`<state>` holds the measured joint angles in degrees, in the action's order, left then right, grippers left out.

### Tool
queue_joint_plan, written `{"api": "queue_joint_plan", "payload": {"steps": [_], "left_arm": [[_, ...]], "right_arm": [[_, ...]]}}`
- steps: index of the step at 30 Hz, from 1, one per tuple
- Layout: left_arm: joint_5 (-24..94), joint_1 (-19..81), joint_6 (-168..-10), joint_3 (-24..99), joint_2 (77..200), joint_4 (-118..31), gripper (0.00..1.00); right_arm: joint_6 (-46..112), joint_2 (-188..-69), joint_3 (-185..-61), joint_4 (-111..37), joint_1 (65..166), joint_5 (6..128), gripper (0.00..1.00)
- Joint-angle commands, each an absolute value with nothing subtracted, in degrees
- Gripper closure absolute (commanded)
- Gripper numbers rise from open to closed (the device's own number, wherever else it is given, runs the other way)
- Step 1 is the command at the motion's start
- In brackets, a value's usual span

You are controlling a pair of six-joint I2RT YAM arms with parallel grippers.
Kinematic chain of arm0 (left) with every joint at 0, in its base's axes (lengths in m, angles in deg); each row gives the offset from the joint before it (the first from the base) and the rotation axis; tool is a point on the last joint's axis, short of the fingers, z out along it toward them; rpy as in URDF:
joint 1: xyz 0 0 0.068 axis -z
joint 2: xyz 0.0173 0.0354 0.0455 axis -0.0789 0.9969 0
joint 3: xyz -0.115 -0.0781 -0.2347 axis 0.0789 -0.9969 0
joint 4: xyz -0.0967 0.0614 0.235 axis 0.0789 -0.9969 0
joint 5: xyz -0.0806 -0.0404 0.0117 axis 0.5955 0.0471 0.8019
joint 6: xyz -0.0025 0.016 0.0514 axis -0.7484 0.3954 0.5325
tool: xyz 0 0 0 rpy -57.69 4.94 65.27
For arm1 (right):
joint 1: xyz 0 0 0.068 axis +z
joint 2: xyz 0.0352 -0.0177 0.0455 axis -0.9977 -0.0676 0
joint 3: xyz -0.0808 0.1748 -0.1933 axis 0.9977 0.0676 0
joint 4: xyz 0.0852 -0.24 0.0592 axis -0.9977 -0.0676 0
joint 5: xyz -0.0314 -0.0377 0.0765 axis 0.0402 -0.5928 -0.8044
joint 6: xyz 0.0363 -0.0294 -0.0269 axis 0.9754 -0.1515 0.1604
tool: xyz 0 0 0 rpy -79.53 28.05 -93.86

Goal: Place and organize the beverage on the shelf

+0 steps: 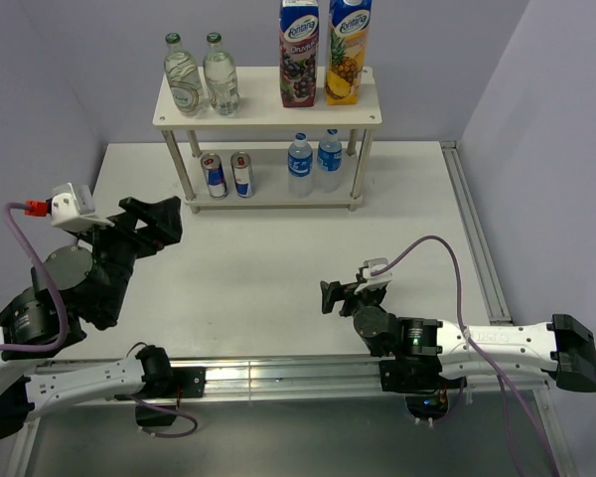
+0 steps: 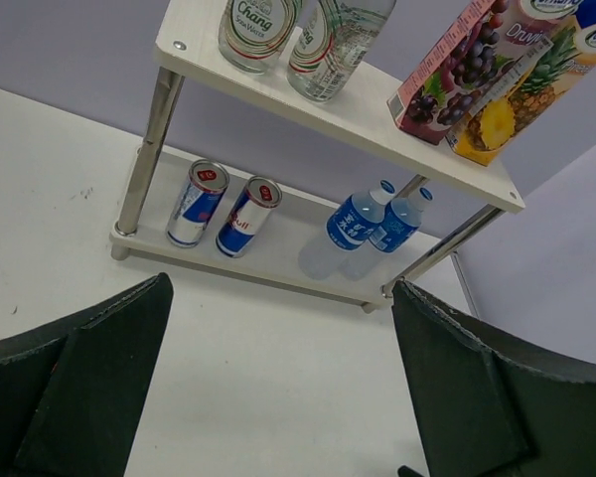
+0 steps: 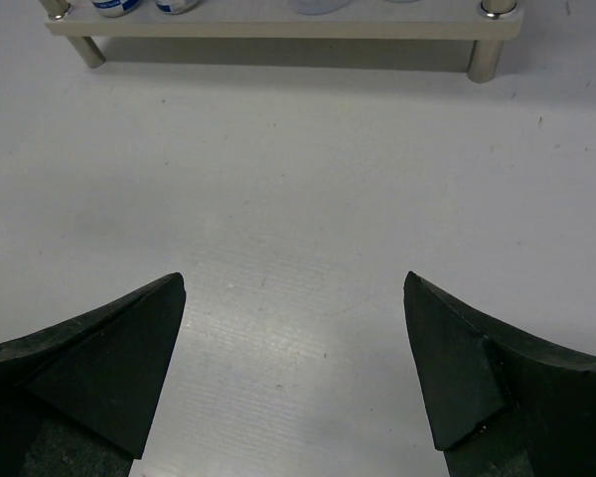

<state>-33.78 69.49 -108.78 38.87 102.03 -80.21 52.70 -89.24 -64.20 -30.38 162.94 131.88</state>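
The pale two-tier shelf (image 1: 268, 124) stands at the back of the table. Two green-capped glass bottles (image 1: 201, 77) stand on its top board at the left. Two silver-blue-red cans (image 1: 227, 175) stand on the lower board at the left, and two blue-capped water bottles (image 1: 314, 162) stand there at the right. The cans (image 2: 223, 206) and water bottles (image 2: 373, 218) also show in the left wrist view. My left gripper (image 1: 162, 221) is open and empty, in front of the shelf's left end. My right gripper (image 1: 336, 296) is open and empty, low over the table's near middle.
Two tall juice cartons (image 1: 325, 52) stand on the top board at the right. The shelf's base (image 3: 278, 28) shows at the top of the right wrist view. A metal rail (image 1: 482, 238) runs along the table's right edge. Purple cables loop by both arms.
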Motion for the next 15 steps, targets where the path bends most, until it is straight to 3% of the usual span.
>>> {"api": "queue_joint_plan", "payload": {"steps": [1, 15], "left_arm": [[-34.93, 69.74, -104.70, 37.58, 100.91, -79.81, 0.01], [-37.03, 69.74, -105.93, 37.14, 103.73, -81.57, 0.00]], "right_arm": [[53.20, -89.60, -66.85, -29.79, 162.68, 133.31, 0.03], [53.29, -88.99, -66.59, -29.61, 162.68, 133.23, 0.03]]}}
